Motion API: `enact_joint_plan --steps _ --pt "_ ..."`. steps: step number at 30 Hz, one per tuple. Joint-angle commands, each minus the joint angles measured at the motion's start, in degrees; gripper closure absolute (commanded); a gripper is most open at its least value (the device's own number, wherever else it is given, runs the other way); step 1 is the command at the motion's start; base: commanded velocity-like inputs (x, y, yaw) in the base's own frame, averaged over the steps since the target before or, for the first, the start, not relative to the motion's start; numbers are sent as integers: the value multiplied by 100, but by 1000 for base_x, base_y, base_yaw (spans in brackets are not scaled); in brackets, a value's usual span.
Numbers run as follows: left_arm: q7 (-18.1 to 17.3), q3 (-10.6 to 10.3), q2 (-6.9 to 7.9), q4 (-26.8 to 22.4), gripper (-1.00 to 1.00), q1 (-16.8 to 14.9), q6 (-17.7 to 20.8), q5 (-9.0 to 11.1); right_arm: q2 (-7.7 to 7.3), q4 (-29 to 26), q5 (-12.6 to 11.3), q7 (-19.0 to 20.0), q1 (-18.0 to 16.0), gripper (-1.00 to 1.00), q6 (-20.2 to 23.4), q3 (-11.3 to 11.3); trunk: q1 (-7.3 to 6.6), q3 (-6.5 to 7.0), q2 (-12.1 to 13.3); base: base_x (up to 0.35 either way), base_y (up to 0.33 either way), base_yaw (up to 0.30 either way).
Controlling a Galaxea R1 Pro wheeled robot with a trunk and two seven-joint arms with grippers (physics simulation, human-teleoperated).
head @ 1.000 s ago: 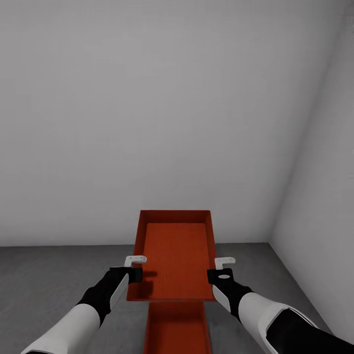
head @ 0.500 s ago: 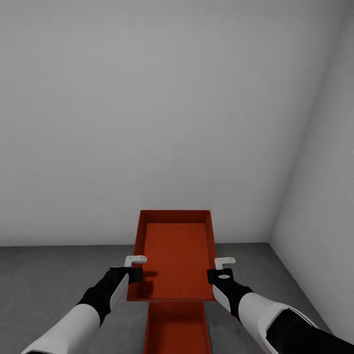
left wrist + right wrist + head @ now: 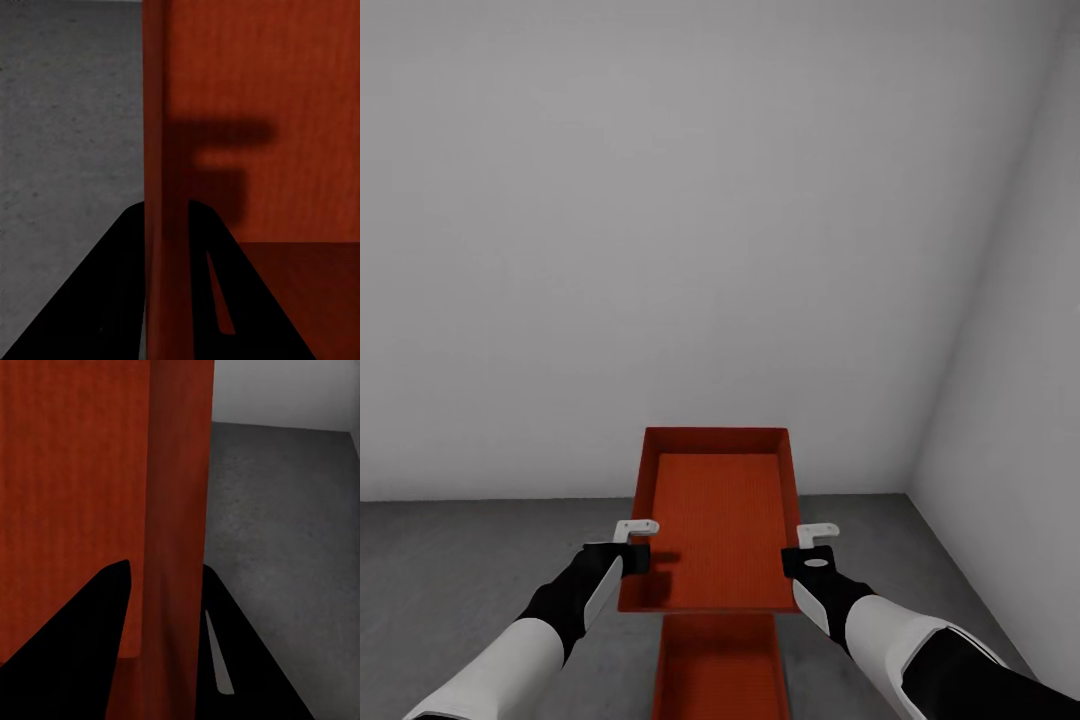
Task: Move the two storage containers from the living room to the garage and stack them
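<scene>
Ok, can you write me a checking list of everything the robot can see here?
Surface: grey speckled floor.
Job's things: upper container held up by both side walls; lower container on the floor beneath it.
Clutter: nothing seen.
Grippers: left gripper shut on the upper container's left wall; right gripper shut on its right wall.
Cables: nothing seen.
Surroundings: plain white walls meeting in a corner.

Red-orange storage containers [image 3: 716, 515], finely ribbed bottoms; grey speckled floor [image 3: 480, 560]; plain white walls [image 3: 660, 220]; black fingers [image 3: 112, 300].
</scene>
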Motion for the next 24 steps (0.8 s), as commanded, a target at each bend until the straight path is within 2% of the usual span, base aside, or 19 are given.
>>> enact_joint_plan --steps 1,21,22,24 --pt "77 4 -47 -36 100 -8 -282 -117 4 25 -149 -575 -3 100 -9 74 1 -10 -8 0 0 0" --pt "77 -2 -47 -36 100 -6 -282 -117 4 25 -146 -574 -6 100 -9 70 1 -10 -8 0 0 0" --pt "60 -1 5 -55 100 -5 16 26 -14 -22 -13 -3 1 100 16 7 1 -10 -8 0 0 0" --pt "60 38 6 -90 100 -5 16 29 -14 -22 86 -3 1 100 18 -56 1 -10 -8 0 0 0"
